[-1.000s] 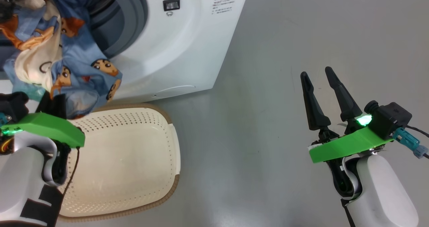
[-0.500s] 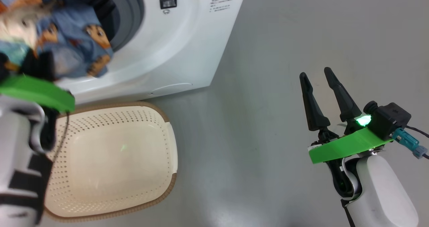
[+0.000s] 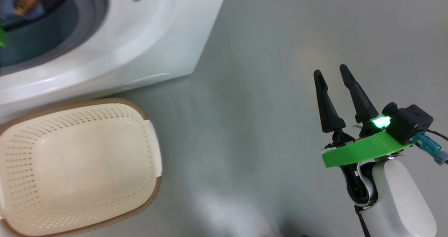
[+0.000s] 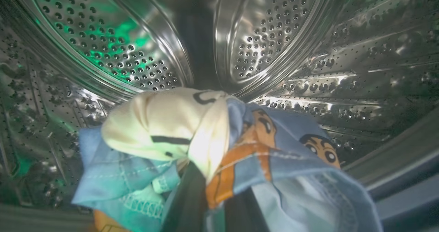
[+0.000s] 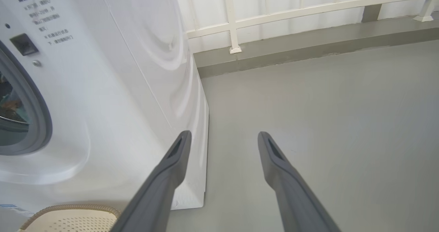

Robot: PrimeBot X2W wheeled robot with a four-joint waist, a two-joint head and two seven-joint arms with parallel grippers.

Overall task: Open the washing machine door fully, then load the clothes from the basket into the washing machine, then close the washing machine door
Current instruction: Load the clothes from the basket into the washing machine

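Inside the steel drum (image 4: 274,36) of the washing machine (image 3: 115,48), my left gripper (image 4: 202,182) is shut on the clothes (image 4: 164,129), a bunched light blue and cream bundle with orange-brown cartoon figures. The cloth drapes over the dark fingers (image 4: 187,201) and hides their tips. In the head view a scrap of the clothes (image 3: 21,0) shows through the grey ring (image 3: 94,6). The cream basket (image 3: 70,107) sits on the floor in front of the machine with nothing in it. Far to the right, my right gripper (image 3: 330,70) hangs open over bare floor. The washing machine door is out of view.
The right wrist view has the machine's white side panel (image 5: 103,88) at left and the basket's rim (image 5: 68,211) at the bottom left. A white railing (image 5: 308,9) and a low grey ledge (image 5: 308,43) stand behind. Grey floor (image 3: 262,90) stretches right of the machine.
My left gripper has carried the clothes up from above the basket and into the drum. The head camera has shifted, so machine and basket sit further left. The right arm has stayed still.
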